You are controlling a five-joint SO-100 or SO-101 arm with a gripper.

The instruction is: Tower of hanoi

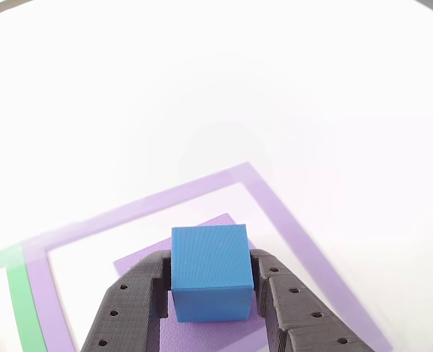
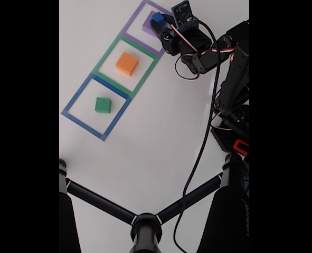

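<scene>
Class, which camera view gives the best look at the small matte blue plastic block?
The other view: the small matte blue plastic block sits large between the gripper fingers, above the purple block. In the fixed view it is tiny and far off.

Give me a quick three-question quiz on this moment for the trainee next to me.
1. True or false: the gripper is shut on the blue block.
2. In the fixed view, which block sits inside the blue outline? A) orange B) green C) purple
3. Fill in: in the fixed view, the orange block lies inside the ____ outline.

Key:
1. True; the fingers press both sides of it, above the purple block.
2. B, the green block.
3. Green; it is the green outline, the middle one of the three.
</scene>
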